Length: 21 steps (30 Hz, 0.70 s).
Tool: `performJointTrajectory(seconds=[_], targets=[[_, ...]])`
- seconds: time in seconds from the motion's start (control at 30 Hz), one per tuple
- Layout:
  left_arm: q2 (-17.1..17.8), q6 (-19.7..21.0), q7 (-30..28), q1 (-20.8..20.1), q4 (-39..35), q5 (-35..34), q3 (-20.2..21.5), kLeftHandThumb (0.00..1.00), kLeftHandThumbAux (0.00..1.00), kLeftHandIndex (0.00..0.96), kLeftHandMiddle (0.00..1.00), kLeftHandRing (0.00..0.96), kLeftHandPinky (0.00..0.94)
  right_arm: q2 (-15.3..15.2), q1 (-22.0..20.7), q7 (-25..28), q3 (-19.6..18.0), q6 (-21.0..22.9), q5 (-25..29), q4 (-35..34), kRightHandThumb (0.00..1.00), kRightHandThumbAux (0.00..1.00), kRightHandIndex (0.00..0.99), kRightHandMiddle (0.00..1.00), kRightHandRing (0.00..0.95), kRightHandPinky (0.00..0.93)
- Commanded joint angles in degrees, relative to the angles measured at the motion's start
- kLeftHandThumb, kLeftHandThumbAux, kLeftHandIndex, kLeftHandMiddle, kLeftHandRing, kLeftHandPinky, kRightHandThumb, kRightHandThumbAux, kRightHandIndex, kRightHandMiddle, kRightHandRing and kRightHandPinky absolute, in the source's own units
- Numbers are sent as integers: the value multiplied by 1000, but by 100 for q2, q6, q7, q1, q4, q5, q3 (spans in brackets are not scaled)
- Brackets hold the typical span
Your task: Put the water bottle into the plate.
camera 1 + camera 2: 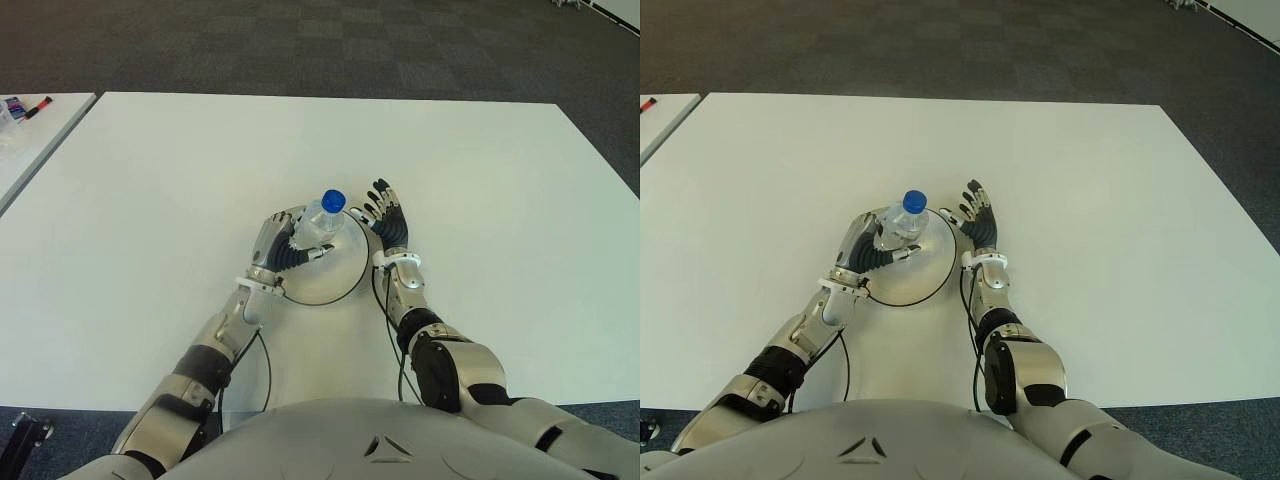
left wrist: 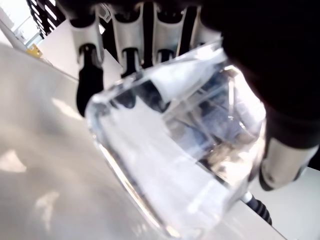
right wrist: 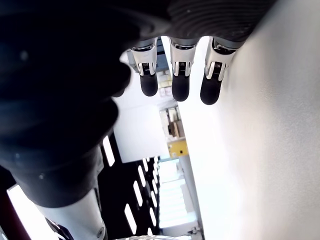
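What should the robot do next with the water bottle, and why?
Probably open the left hand and let go. Its fingers are wrapped round the water bottle, which already stands over the plate with its blue cap up. The right hand is open beside the plate's right edge, holding nothing.

No readable text anywhere

Plate [image 1: 335, 275]: we see it on the table [image 1: 150, 200].
Water bottle [image 1: 322, 218]: over the plate.
Left hand [image 1: 280, 243]: left of bottle.
Right hand [image 1: 388, 222]: right of plate.
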Motion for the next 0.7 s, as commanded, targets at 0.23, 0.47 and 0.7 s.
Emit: performJointTrajectory(seconds=[0.23,0.47,0.7], targets=[[18,-55,305,123,28,161,-78,0,493,0,0,0,0,125,303,-90,-4,389,6,269,170,866,79,92,94,149],[37,-98,431,104,46,219,-101,0,450,0,0,0,0,129,288,-68,-22,420,34,275,178,869,76,92,94,149],[62,-109,383,118,7,178,-106,1,445,0,0,0,0,137,278,-64,-39,442,54,282,186,866,76,93,96,151]])
